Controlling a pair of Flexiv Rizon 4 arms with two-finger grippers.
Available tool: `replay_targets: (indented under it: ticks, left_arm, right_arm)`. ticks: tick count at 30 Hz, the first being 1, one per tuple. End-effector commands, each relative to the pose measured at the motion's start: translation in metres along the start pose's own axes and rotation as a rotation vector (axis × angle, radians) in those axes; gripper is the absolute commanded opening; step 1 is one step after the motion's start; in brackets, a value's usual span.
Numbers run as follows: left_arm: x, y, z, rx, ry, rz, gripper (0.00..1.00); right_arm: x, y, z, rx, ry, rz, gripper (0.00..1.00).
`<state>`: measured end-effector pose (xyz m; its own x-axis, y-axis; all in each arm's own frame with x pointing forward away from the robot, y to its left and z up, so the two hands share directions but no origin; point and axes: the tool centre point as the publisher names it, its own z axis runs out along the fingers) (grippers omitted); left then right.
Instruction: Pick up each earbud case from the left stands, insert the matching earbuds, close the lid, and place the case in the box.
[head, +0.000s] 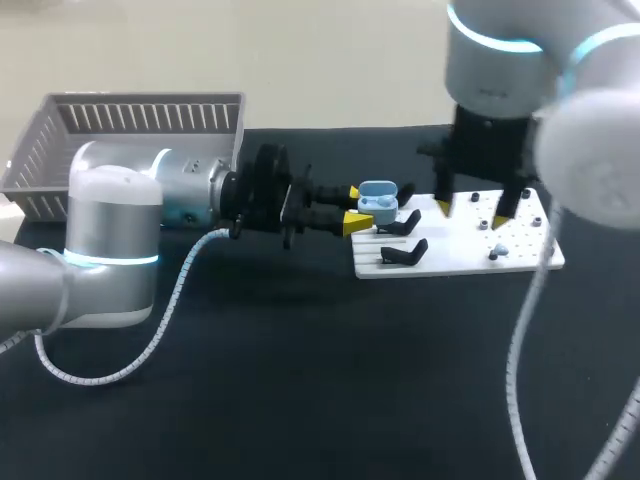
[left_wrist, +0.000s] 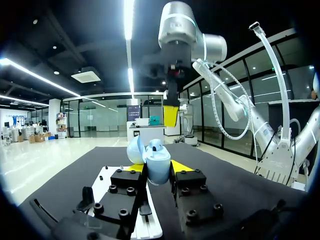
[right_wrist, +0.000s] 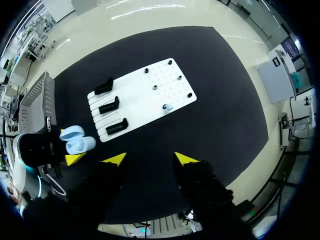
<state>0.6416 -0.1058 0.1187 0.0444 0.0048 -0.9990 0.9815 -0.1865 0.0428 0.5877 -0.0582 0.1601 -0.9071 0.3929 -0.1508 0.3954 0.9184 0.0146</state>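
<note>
Left tool (head: 357, 208) clamped the pale-blue plastic earbud case (head: 378, 201), lid open, just left of the white perforated board (right_wrist: 145, 95), likely presenting it for loading, while right tool (right_wrist: 150, 160) hung wide and empty over the board's small pale-blue earbud (right_wrist: 168, 106).

Left wrist: your left gripper (left_wrist: 158, 167) clamps the earbud case (left_wrist: 157, 156).
Lid open, both yellow tips touching its sides; white board (left_wrist: 106, 179) under the gripper.
</note>
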Motion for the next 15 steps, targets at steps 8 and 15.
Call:
replay_targets:
  ticks: [8,15]
  left_arm:
    - [0.001,-0.001,0.000,-0.004,-0.001,0.002,0.00]
    - [0.001,-0.001,0.000,-0.004,-0.001,0.002,0.00]
  right_arm:
    - [-0.017,-0.036,0.033,-0.255,-0.067,-0.060,0.55]
    - [-0.037,-0.037,0.057,-0.221,-0.042,-0.142,0.55]
